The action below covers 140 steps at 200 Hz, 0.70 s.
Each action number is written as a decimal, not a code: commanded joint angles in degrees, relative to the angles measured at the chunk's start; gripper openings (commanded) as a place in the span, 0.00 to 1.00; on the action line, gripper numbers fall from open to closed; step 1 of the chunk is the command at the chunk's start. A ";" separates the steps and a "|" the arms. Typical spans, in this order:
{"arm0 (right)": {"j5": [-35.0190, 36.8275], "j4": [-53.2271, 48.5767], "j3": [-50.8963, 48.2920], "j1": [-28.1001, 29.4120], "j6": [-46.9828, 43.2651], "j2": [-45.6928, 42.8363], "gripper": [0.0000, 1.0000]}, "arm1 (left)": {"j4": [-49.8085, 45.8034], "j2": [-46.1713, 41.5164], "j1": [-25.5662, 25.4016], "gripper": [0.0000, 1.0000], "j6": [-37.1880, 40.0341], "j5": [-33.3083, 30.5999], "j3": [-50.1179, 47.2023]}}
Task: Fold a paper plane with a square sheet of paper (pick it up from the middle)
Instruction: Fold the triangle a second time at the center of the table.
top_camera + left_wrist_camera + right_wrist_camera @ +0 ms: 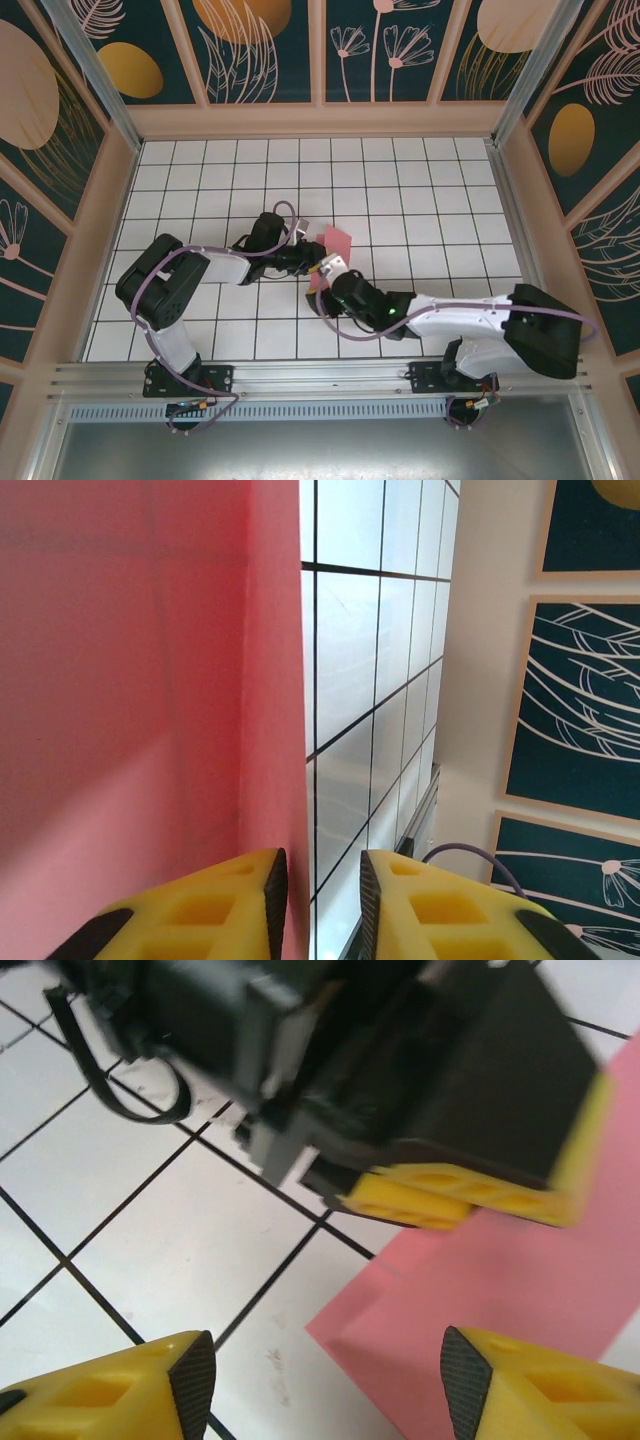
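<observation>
Pink-red paper (pixel 500 1290), matte and straight-edged, covers glossy white tiles (pixel 170 1260).

We list this as a robot test cell: white grid-tiled table (pixel 200 170), botanical-print wall panels (pixel 260 50) enclosing it from nine through twelve to three o'clock, aluminium rail (pixel 320 372) at six bearing both arm bases (pixel 185 380).

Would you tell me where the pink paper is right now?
From above, the pink paper is mid-table over the white tiles, right where the left gripper and right gripper meet.
</observation>
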 commanded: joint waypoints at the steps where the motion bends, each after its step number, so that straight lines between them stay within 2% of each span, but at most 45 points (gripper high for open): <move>1: 10.74 -5.01 3.84 2.59 -0.86 3.80 0.64 | -0.87 0.31 -0.20 0.27 1.19 -0.45 1.28; 33: 16.45 -9.51 7.39 4.26 1.29 8.71 0.64 | -0.89 0.24 -0.15 0.27 1.17 -0.42 1.17; 66: 17.44 -11.07 8.42 5.31 1.41 11.08 0.58 | -1.07 0.07 -0.15 0.27 1.13 -0.42 1.03; 121: 17.82 -10.31 7.88 5.30 1.76 9.59 0.23 | -1.41 -0.19 -0.15 0.27 1.32 -0.44 1.00; 140: 17.07 -9.84 7.05 4.80 2.02 8.51 0.09 | -4.08 -1.60 -0.22 0.29 2.33 -2.81 1.09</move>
